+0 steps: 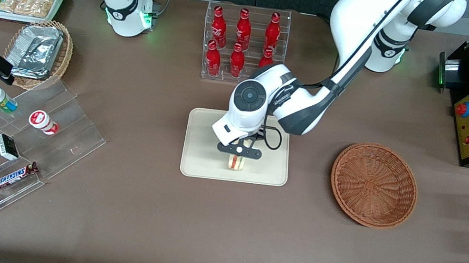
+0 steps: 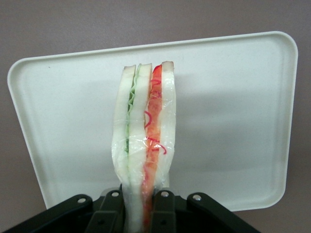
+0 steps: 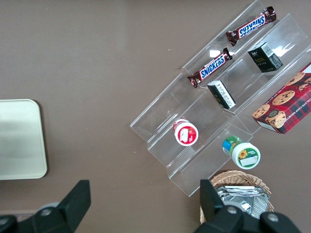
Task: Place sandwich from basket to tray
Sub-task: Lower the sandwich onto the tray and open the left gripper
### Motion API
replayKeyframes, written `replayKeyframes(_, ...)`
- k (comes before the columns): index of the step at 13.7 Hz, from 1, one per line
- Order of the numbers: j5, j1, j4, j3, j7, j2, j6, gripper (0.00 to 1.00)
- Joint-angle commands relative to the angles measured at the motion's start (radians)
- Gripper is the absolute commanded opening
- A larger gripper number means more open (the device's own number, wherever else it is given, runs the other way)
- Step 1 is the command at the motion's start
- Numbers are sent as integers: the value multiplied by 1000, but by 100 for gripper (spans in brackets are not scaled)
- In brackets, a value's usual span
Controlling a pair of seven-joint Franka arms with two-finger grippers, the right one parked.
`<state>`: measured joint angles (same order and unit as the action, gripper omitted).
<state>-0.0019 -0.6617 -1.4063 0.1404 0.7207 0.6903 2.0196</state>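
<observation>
The gripper point(image 1: 238, 155) in the frame's centre holds the sandwich point(image 2: 143, 141) squeezed between its closed fingers, above the tray point(image 1: 200, 164), probably to release it there.

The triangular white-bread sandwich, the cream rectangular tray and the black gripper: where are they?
Triangular white-bread sandwich point(image 2: 143, 136), left wrist view, cut edge.
Cream rectangular tray point(image 1: 200, 164), front view, bare floor.
Black gripper point(image 1: 239, 150), front view, between fingertips.
</observation>
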Motion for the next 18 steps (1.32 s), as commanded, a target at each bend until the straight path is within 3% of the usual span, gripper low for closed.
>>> replayKeyframes(1, 7, -9, 49, -5, -3, 32, -24, 0)
replayKeyframes(17, -6, -25, 44, -5, 65, 97, -9, 0)
replayKeyframes(18, -6, -25, 44, -5, 63, 98, -9, 15)
